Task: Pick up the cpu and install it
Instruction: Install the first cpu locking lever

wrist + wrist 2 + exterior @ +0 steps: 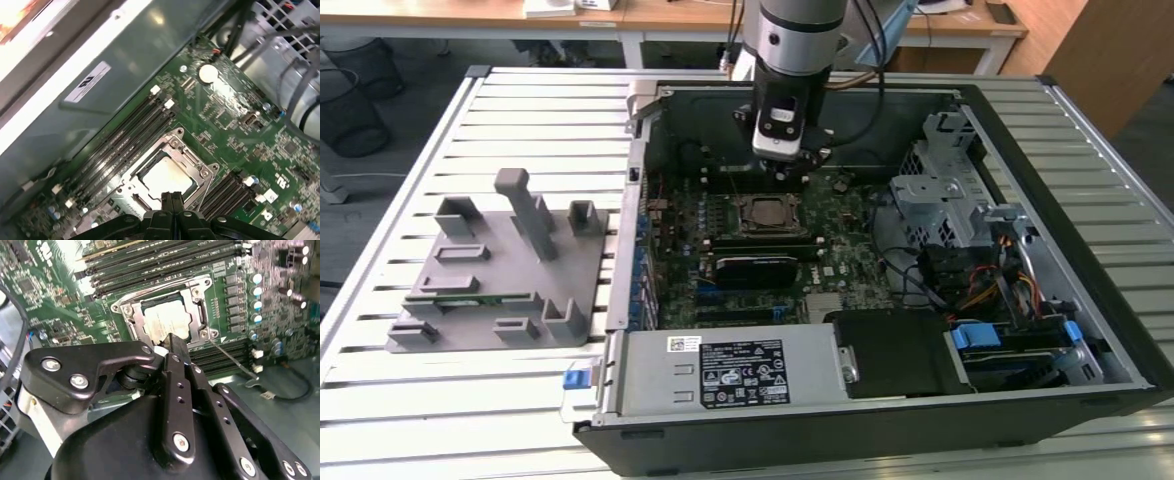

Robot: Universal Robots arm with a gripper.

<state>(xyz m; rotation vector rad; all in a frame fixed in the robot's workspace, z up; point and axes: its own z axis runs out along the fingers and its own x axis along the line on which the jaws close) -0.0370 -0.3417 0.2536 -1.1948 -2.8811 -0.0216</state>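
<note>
**Chip sits in its socket, jaws closed just above it**

The arm reaches down into the open computer case (pixel 881 300), which lies on its side on the slatted surface (pixel 534 100). Its gripper (pixel 785 165) hangs over the middle of the green motherboard (pixel 854 215), close above the socket.

The cpu (pixel 167 178) lies flat inside the black socket frame (pixel 200 172), its pale silver top facing up and level with the frame around it. In the second wrist view the same chip (pixel 167 322) shows framed by the metal bracket, with the tips of the jaws directly in front of it. The jaws are together, their two black fingers (pixel 171 200) pressed side by side with no gap between them and nothing held. I cannot tell whether the tips touch the chip or only hover just over its near edge.

Rows of black memory slots (pixel 125 145) run along one side of the socket, and more lie on the other side. A round coin battery (pixel 207 73) sits farther off on the board.

Out on the surface, towards the exterior view's left and well apart from the case, stands a grey holder fixture (pixel 500 270) with upright posts; a narrow green memory stick (pixel 470 297) lies in one of its slots.
</note>
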